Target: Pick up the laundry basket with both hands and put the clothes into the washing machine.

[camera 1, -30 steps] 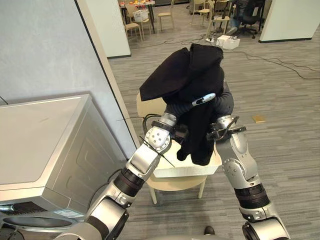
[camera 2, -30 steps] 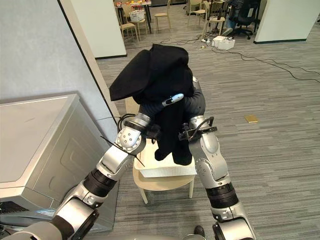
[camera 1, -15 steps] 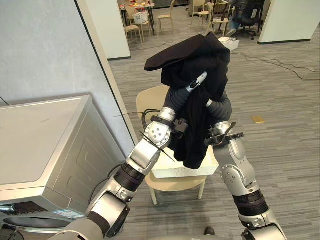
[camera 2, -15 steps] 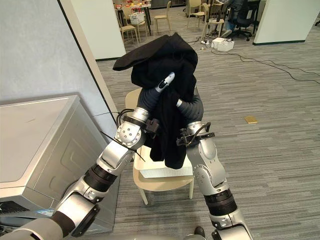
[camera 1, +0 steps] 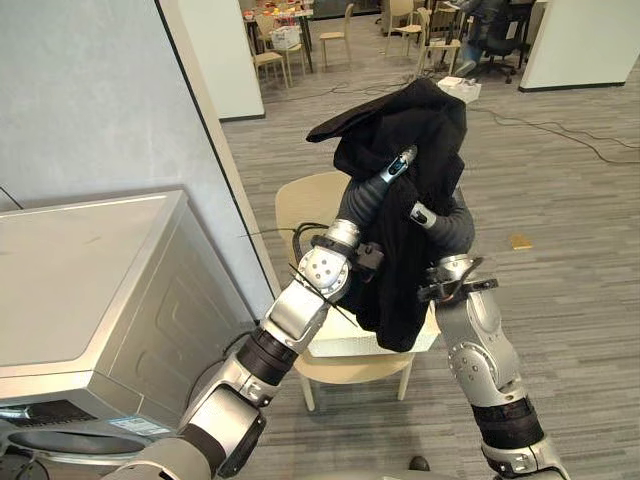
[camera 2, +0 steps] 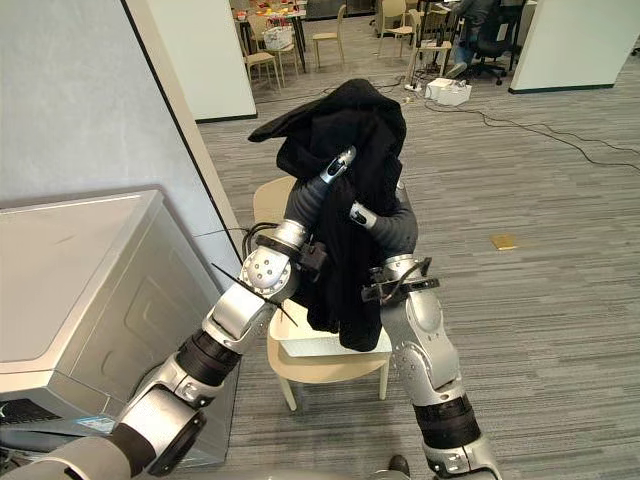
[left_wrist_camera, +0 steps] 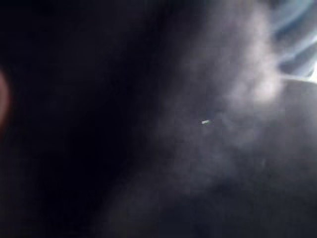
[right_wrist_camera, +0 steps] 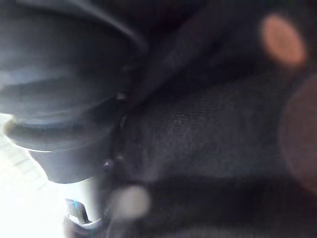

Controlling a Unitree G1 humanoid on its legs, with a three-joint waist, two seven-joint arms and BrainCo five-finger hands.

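A black garment hangs bunched over both raised arms, high above a white laundry basket. Its lower end dangles down to the basket's rim. The basket rests on a beige chair. My left hand is up inside the top folds, wrapped in the cloth. Just below it and to the right, my right hand is buried in the same cloth. Both wrist views look straight into dark fabric. The silver washing machine stands at the left, with its top, side and part of its front in view.
A grey partition wall runs behind the washing machine, close to the chair. Open carpet lies to the right, with a small tan object and cables on it. Chairs, tables and a white box stand far back.
My left hand has moved up over the last second into the top folds of the black garment. The cloth's loose flap on the left has drawn in towards the arms.
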